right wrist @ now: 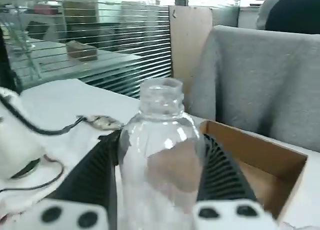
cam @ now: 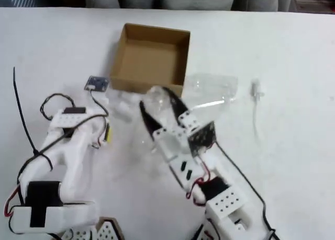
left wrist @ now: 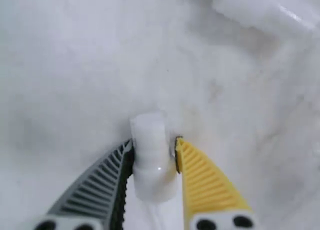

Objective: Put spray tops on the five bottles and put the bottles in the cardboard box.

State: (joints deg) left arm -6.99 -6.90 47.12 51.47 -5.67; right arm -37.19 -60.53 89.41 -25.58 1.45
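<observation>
Snugly, bottle [right wrist: 162,162] inside right gripper [right wrist: 162,140], spray top [left wrist: 150,162] inside left gripper [left wrist: 152,144]

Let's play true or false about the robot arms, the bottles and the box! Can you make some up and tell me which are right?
1. The cardboard box has bottles in it. False: nothing is in it.
2. The right gripper is holding a clear bottle. True.
3. That bottle already has its spray top on. False: its neck is open, with nothing on it.
4. The left gripper is shut on a white spray top. True.
5. A second spray top lies inside the box. False: the second spray top lies on the table, away from the box.
</observation>
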